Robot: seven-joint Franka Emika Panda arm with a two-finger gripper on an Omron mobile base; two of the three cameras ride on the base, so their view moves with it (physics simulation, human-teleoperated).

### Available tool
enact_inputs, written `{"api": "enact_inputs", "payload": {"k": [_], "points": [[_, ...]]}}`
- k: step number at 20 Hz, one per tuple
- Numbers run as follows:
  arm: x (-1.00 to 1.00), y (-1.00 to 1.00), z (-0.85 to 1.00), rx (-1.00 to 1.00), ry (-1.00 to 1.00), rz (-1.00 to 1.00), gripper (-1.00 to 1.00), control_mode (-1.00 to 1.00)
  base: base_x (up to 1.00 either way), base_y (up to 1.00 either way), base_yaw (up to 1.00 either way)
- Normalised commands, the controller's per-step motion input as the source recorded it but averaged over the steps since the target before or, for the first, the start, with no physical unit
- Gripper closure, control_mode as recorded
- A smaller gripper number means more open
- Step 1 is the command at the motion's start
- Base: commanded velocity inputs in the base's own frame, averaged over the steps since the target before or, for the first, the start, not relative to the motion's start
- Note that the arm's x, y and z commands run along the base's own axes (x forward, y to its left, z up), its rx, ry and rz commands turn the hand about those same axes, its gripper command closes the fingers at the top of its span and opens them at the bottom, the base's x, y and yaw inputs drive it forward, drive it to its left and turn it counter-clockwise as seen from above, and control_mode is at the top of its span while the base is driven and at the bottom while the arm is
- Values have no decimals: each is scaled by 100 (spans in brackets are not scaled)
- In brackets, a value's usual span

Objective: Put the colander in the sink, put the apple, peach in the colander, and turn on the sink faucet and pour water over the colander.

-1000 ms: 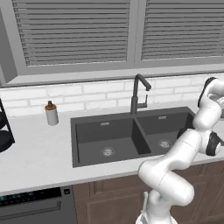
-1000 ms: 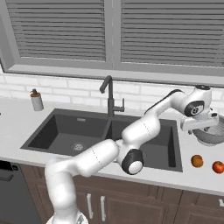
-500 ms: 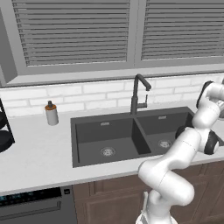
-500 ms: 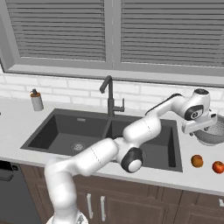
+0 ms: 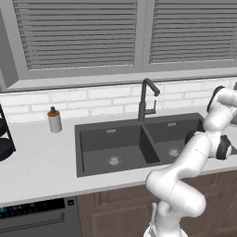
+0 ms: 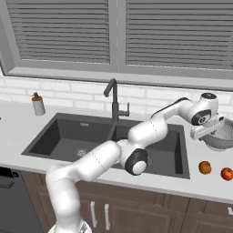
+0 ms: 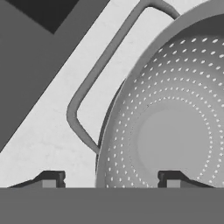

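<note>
Hand view: the colander (image 7: 175, 131) is seen from above at close range, with its wire handle (image 7: 94, 83) looping out over the pale counter (image 7: 52, 127) towards the sink (image 7: 26, 52). The two fingertips (image 7: 52, 178) are set apart, one outside the rim on the counter side and the other over the perforated inside, so the rim wall lies between them. No contact can be made out; the jaws are taken to be straddling the rim and not clamped on it.

In the right base view the gripper (image 6: 205, 131) is seen pressed down at the left edge of the colander (image 6: 222, 134), which stands on the counter to the right of the sink (image 6: 109, 141). Compared with a second ago, the hand has been lowered and brought closer onto the rim, and the jaws are still wide open. This is judged to be the start of the grasp, the first step of the task.

The peach (image 6: 205, 167) and the apple (image 6: 226, 173) lie on the near right counter, well apart from the sink. The faucet (image 6: 113, 98) stands behind the divider between the basins, and no water is seen. In the left base view both basins (image 5: 134, 143) hold nothing yet.
</note>
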Motion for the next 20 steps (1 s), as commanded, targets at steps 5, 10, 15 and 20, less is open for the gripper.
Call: {"api": "enact_inputs", "payload": {"k": [5, 10, 15, 20], "points": [[0, 19, 1, 0, 3, 4, 100, -100, 0, 0, 0], [-26, 28, 31, 2, -1, 1, 100, -100, 0, 0, 0], [-36, 54, 51, 1, -3, 0, 100, -100, 0, 0, 0], [-49, 77, 51, 0, -1, 0, 100, -100, 0, 0, 0]]}}
